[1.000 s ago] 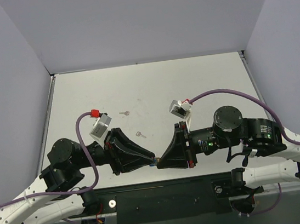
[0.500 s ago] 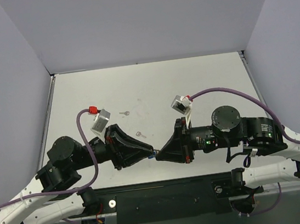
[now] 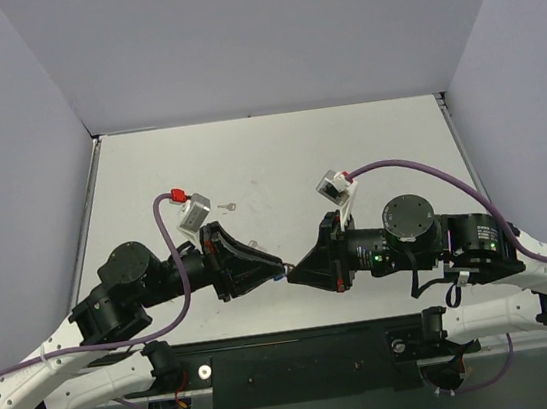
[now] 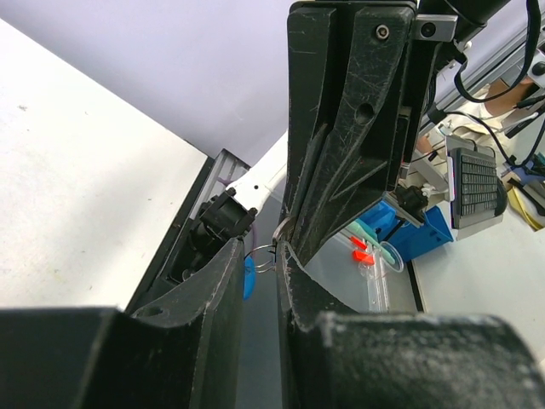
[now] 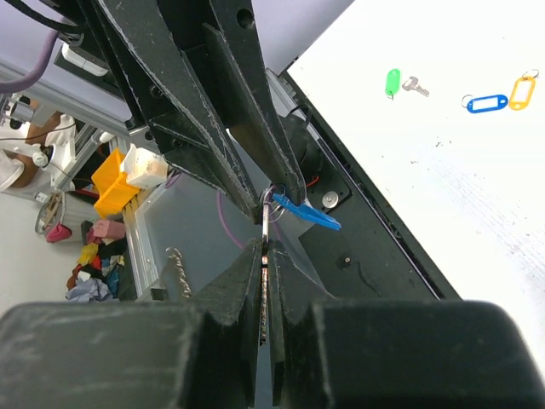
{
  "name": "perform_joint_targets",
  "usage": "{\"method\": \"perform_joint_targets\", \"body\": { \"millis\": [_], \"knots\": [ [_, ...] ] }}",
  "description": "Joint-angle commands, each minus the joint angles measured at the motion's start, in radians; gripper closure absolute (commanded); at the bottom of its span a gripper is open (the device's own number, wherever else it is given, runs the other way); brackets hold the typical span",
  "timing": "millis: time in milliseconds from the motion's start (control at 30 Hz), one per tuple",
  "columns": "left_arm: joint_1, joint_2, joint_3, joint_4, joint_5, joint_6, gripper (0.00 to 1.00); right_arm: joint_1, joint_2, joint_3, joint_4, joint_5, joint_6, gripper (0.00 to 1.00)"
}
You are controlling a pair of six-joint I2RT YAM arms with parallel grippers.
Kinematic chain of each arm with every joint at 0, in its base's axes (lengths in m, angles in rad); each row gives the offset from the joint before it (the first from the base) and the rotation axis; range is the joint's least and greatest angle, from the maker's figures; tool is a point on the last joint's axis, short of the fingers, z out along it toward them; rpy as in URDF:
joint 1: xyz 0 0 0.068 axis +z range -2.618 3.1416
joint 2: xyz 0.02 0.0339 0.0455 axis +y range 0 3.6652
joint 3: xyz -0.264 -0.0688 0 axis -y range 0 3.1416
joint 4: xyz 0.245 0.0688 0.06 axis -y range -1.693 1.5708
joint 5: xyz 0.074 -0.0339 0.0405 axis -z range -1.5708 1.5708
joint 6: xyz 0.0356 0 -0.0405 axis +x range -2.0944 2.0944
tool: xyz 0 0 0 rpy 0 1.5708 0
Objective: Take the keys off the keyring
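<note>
My left gripper [image 3: 278, 266] and right gripper [image 3: 292, 271] meet tip to tip above the table's near edge. In the left wrist view the thin wire keyring [image 4: 266, 254] spans the narrow gap between my left fingertips, and a blue tag [image 4: 248, 278] hangs from it. My right gripper [image 5: 266, 247] is shut on a thin silvery key [image 5: 267, 223] seen edge-on, joined to the ring beside the blue tag [image 5: 308, 214]. Loose on the table lie a green tag [image 5: 392, 82] with its key [image 5: 415, 85], another blue tag [image 5: 487, 103] and a yellow tag [image 5: 521, 88].
Two small loose keys lie on the white table [image 3: 366, 142] left of centre. Grey walls close in the back and both sides. The black mounting bar [image 3: 304, 357] runs along the near edge below the grippers.
Both grippers, still joined at the tips, have moved away from the near edge toward the table's middle. The left gripper now partly hides a second loose key seen earlier.
</note>
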Motion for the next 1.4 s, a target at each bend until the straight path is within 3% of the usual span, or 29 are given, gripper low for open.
{"method": "perform_joint_targets", "body": {
  "millis": [0,67,133,167,233,267,567,833,1367],
  "knots": [
    [-0.003,-0.006,0.032,-0.037,-0.027,0.028,1.0,0.002,-0.02,0.04,0.036,0.024,0.011,1.0],
    [-0.003,-0.006,0.04,-0.039,-0.03,0.028,1.0,0.002,-0.019,0.034,0.03,0.021,0.009,1.0],
    [-0.003,-0.011,0.047,-0.042,-0.031,0.024,0.68,0.002,-0.02,0.027,0.029,0.018,0.009,1.0],
    [-0.003,-0.017,0.047,-0.039,-0.03,0.024,0.46,0.002,-0.022,0.026,0.029,0.015,0.008,1.0],
    [-0.003,-0.038,0.043,-0.016,-0.03,0.015,0.25,0.001,-0.02,0.026,0.022,0.001,0.006,1.0],
    [-0.003,-0.048,0.034,0.009,-0.025,0.005,0.23,0.002,-0.022,0.023,0.022,-0.016,0.005,1.0],
    [-0.003,-0.126,-0.031,0.145,0.126,-0.001,0.2,0.002,-0.034,0.02,0.045,-0.202,-0.035,1.0],
    [-0.002,-0.062,-0.005,0.253,0.3,0.007,0.28,0.001,-0.04,0.009,0.133,-0.401,-0.052,1.0],
    [-0.002,0.026,-0.022,0.424,0.438,-0.105,0.38,0.002,-0.01,0.023,0.174,-0.453,-0.058,1.0]
  ]
}}
